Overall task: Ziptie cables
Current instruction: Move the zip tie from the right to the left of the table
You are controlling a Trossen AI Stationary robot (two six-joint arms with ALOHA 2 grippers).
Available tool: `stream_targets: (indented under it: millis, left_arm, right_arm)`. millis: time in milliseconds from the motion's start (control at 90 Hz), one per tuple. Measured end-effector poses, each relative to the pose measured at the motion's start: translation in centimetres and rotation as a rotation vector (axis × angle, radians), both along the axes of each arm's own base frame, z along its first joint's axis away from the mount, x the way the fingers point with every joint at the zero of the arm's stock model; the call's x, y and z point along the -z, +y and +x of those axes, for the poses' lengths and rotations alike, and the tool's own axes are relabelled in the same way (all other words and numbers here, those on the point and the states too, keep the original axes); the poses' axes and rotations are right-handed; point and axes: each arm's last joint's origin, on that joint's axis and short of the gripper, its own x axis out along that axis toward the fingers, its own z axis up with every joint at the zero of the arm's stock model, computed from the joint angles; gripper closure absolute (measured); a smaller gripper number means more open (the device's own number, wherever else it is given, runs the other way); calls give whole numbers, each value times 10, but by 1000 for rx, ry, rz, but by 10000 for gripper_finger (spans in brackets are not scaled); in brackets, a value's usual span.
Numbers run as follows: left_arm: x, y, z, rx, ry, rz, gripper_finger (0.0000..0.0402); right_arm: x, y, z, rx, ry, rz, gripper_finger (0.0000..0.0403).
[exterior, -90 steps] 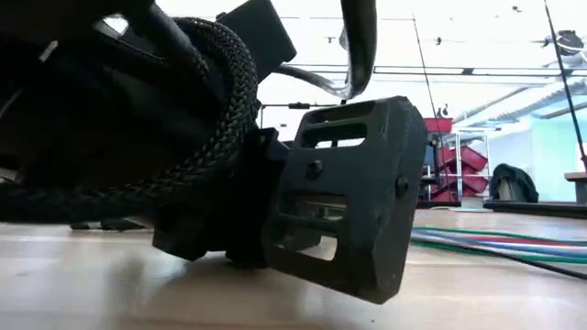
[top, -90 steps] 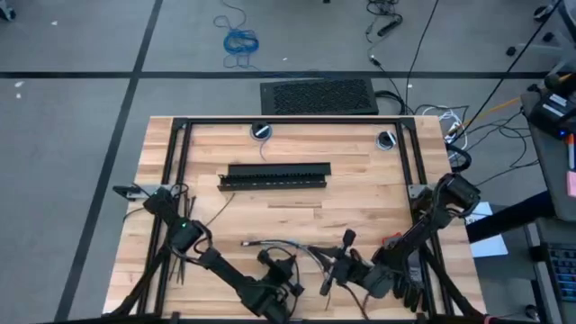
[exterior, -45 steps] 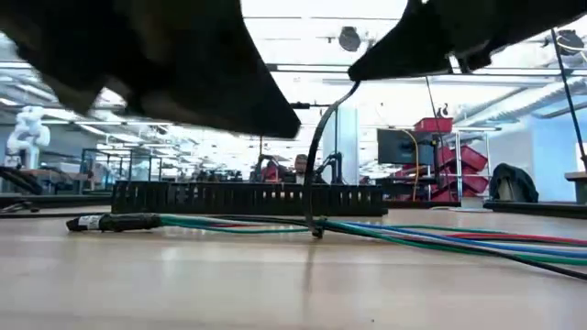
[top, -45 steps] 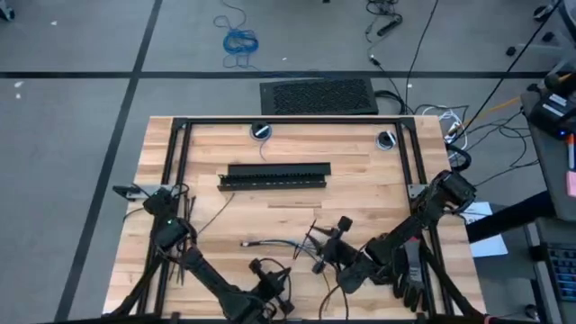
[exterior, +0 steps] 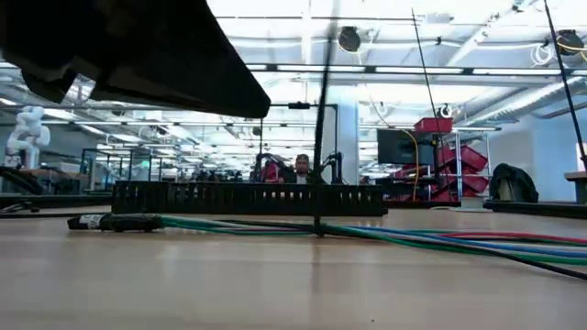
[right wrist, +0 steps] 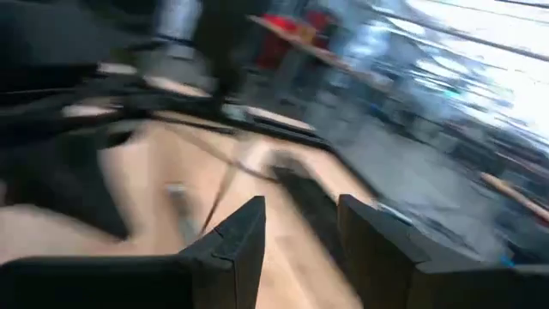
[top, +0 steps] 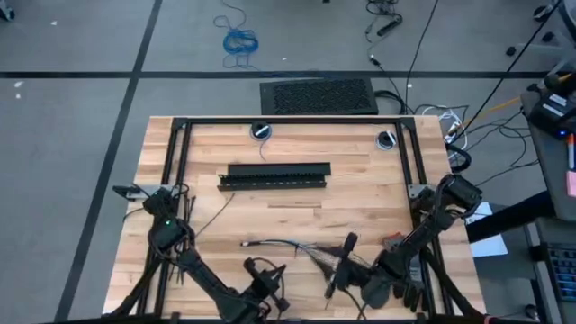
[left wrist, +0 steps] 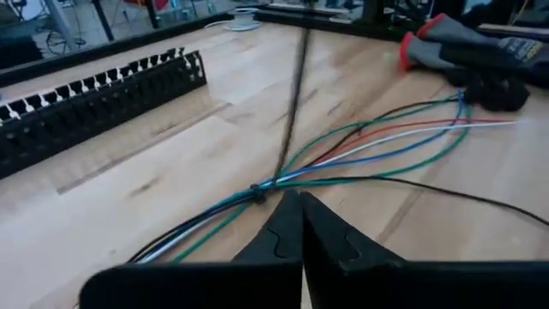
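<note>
The cables (top: 286, 245) lie across the near middle of the table. Their dark joined end (exterior: 115, 221) is to the left and their splayed wires (left wrist: 403, 137) to the right. A ziptie is looped round the bundle (left wrist: 256, 190). Its thin dark tail (exterior: 318, 137) stands straight up and leaves the low view at the top. My left gripper (left wrist: 299, 202) is shut, its tips just near of the loop and apart from it. My right gripper (right wrist: 300, 223) is open above the splayed wires (top: 346, 243), with nothing between its fingers.
The long black bar (top: 274, 174) lies across the table's middle, beyond the cables. A red and black glove (left wrist: 463, 56) lies near the right arm's base. Another thin dark strip (top: 216, 210) lies on the wood at the left. A black frame (top: 288, 121) borders the table.
My left gripper has risen from the table in front of the low camera and drawn back toward the near edge. My right gripper has swung toward the cables' middle and back. The ziptie's tail was bent over toward the right gripper and now stands straight up.
</note>
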Motion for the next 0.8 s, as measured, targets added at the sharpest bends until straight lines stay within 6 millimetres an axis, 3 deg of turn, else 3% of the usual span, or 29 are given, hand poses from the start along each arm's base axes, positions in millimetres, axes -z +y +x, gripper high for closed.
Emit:
stream_targets:
  millis: [156,489,600,800]
  left_arm:
    - [0,1,-1,-3,3,4,401]
    - [-26,2,-20,7,88,-24,401]
    - [-42,-2,-33,11,4,-10,401]
    - [-66,-1,-63,18,-19,29,401]
  right_arm:
    - [-8,16,-4,-335,-22,47,254]
    - [-23,27,-12,-459,-143,59,248]
    - [-29,22,-11,-324,-195,95,252]
    - [-29,7,-15,221,-176,80,258]
